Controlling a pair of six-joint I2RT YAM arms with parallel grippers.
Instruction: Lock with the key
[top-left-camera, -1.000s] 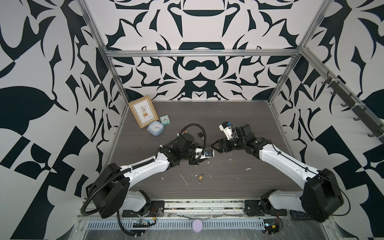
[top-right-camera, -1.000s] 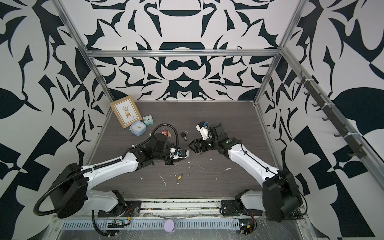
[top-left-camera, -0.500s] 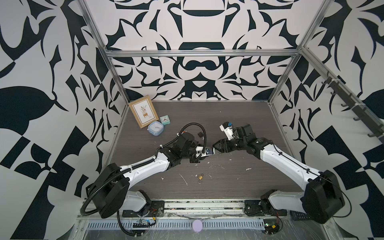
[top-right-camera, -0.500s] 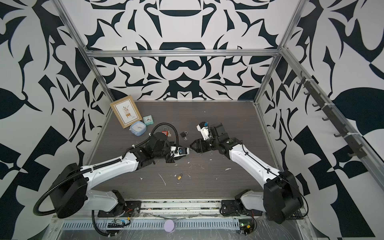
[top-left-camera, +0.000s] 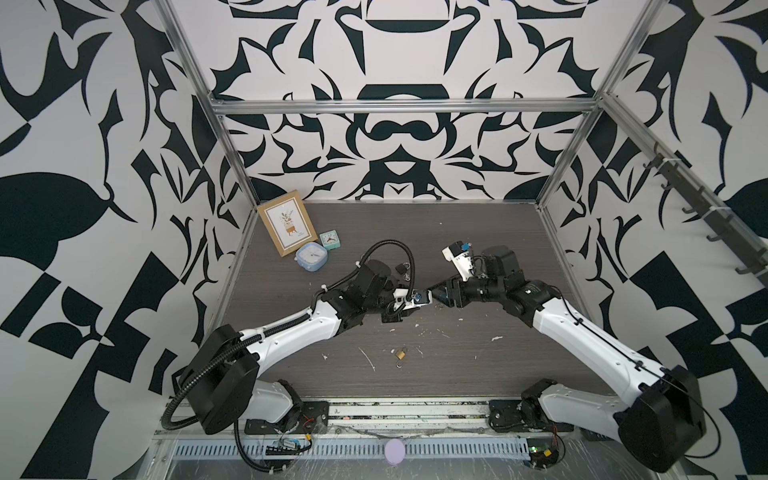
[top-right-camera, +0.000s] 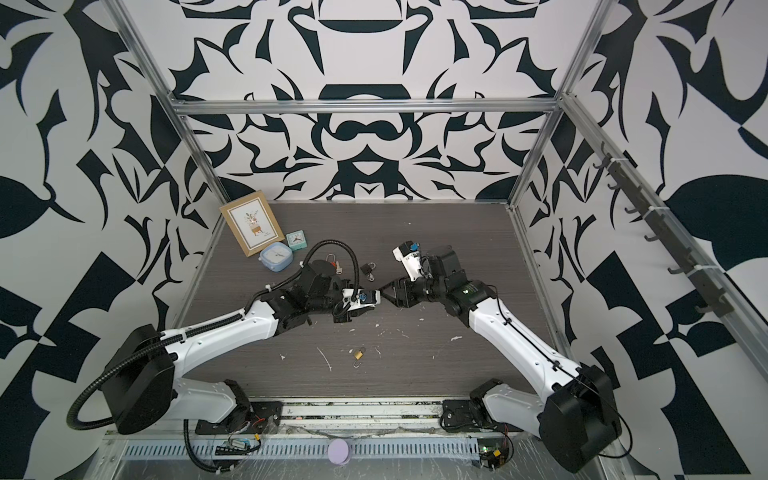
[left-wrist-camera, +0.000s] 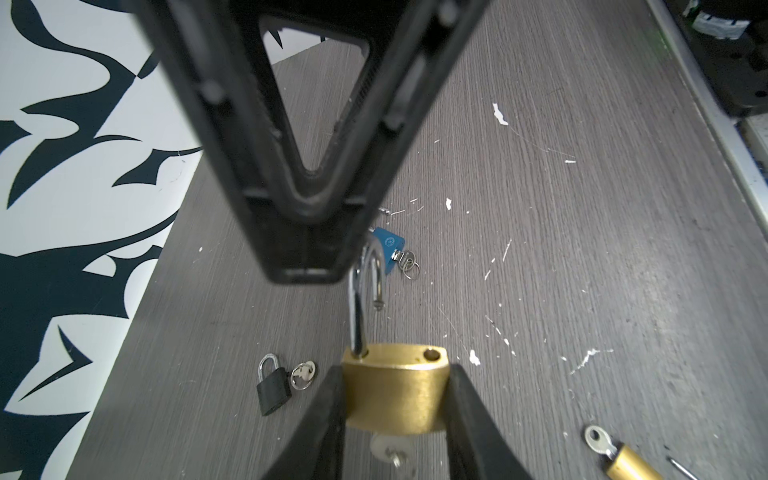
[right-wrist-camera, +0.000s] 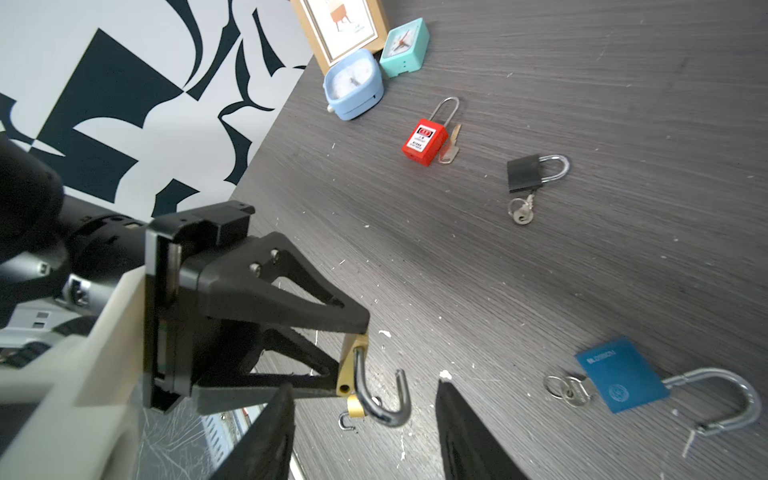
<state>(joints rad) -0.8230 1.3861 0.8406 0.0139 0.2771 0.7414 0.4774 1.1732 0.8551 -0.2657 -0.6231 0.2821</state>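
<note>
While the left gripper (left-wrist-camera: 395, 374) clamps the brass padlock (left-wrist-camera: 395, 395) above the table (left-wrist-camera: 582, 249), key (left-wrist-camera: 390, 451) seated in its base, its shackle (left-wrist-camera: 360, 291) stands open; right gripper (right-wrist-camera: 363, 388) jaws flank it, apart, not gripping; seemingly left to do: press home, turn key.

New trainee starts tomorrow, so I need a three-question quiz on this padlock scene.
1. Which gripper holds the large brass padlock? A) left B) right
2. True or false: its shackle is closed.
3. How many other padlocks lie on the table?
Key: 1. A, the left gripper. 2. False, it stands open. 3. Four: red padlock, black padlock, blue padlock, small brass padlock.
</note>
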